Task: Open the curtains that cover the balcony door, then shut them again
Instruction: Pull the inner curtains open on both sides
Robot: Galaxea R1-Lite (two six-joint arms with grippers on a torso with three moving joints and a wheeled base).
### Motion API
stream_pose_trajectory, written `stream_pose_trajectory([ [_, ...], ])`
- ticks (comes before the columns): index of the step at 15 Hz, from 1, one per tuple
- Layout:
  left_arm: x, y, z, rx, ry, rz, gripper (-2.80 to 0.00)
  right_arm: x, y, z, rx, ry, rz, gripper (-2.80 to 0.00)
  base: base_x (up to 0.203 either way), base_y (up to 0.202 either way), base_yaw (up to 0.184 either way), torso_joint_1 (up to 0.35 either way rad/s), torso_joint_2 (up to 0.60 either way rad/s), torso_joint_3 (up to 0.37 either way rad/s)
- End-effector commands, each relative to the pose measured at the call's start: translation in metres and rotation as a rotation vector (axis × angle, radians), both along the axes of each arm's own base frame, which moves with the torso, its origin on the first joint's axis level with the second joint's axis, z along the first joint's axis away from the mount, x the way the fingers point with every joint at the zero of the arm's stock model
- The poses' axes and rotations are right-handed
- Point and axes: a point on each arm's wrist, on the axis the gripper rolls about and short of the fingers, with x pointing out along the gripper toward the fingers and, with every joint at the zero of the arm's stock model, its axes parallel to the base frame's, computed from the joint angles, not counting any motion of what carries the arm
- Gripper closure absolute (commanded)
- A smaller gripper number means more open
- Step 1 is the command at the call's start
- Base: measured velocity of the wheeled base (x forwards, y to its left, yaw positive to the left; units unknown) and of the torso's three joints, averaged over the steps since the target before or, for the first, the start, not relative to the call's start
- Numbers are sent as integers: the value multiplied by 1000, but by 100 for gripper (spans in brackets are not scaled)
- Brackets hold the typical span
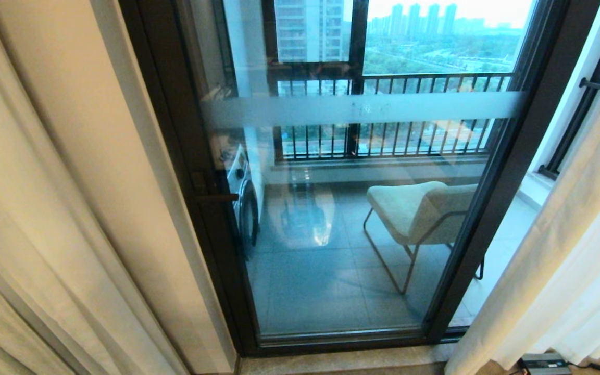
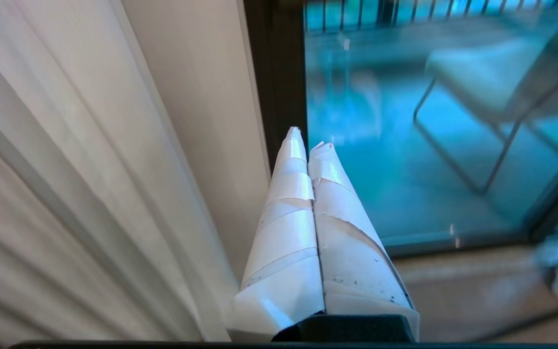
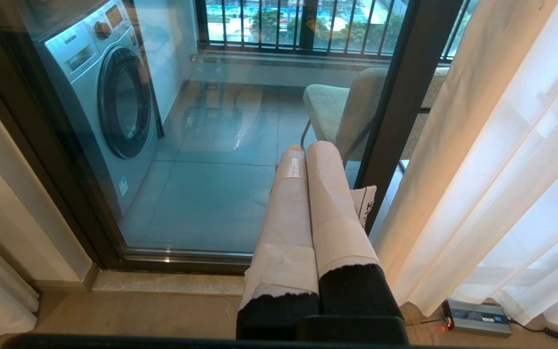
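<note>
Cream curtains (image 1: 45, 208) hang parted off the balcony door (image 1: 352, 208); both jaws closed, empty, could slip when reclosing.

Cream-beige pleated curtains (image 1: 45, 208); dark-framed balcony door (image 1: 341, 208) with frosted band.

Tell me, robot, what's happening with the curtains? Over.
Left gripper and right gripper shut, empty. Curtains drawn aside, balcony door uncovered. Nothing blocking.

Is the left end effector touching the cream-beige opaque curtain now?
Apart. In the left wrist view the shut, tape-wrapped left end effector points at the dark door frame, with a clear gap to the cream-beige opaque curtain.
</note>
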Motion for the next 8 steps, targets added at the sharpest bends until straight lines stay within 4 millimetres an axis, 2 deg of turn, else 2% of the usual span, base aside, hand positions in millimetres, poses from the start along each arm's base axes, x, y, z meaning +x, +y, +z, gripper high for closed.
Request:
stream_pose_trajectory([
  [1, -6, 0, -2, -16, -78, 0, 0, 0, 0, 0, -1, 2, 2, 0, 0, 0, 0, 0, 0, 0],
  [8, -6, 0, -2, -48, -74, 3, 0, 0, 0, 0, -1, 2, 2, 0, 0, 0, 0, 0, 0, 0],
])
